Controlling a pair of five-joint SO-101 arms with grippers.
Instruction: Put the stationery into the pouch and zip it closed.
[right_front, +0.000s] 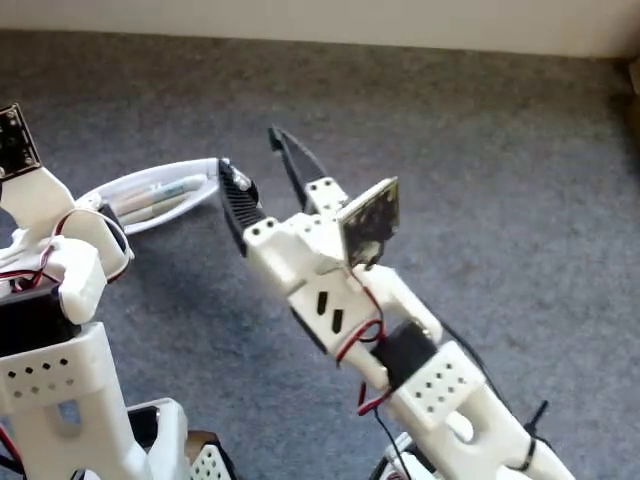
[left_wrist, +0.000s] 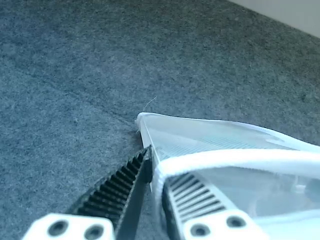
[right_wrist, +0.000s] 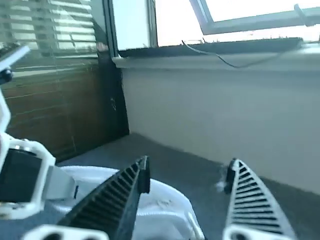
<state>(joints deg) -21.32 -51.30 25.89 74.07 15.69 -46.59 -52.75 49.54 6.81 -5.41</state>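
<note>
Worktop (right_front: 480, 150): grey, carpet-like cover. A pale wall (right_front: 300, 20) runs along its far edge.
Pouch (right_front: 150, 200): translucent white, held up above the worktop at far left, long axis slanting away from the left arm. In the left wrist view one pointed corner (left_wrist: 142, 120) shows against the grey cover.
Pens (right_front: 160, 195): at least two pen-like shapes show through the pouch wall, lying lengthwise inside.
Zip: cannot tell whether it is drawn shut.
Left arm (right_front: 60, 300): stands at the left edge of the high view, its wrist over the near end of the pouch.
Left claw (left_wrist: 154, 167): nearly closed. The two ribbed fingers (left_wrist: 120, 195) sit close together with the pouch's white rim (left_wrist: 240, 160) pinched between them, so it has hold of the pouch.
Right arm (right_front: 400, 350): comes in from bottom right and crosses the middle of the high view towards the pouch. Red wires (right_front: 355, 350) loop along its side.
Right claw (right_front: 247, 147): spread wide, holding nothing. One black finger (right_front: 238, 205) lies just beside the pouch's right end; cannot tell if it touches. The other finger is well apart from the pouch, over bare cover.
Right wrist view: right claw (right_wrist: 189, 162) with its fingers far apart, the pouch (right_wrist: 160, 205) below and between them, and the left arm (right_wrist: 20, 175) just beside the pouch.
Background: window (right_wrist: 250, 15), blinds (right_wrist: 45, 30) and a cable (right_wrist: 225, 60) on the sill.
</note>
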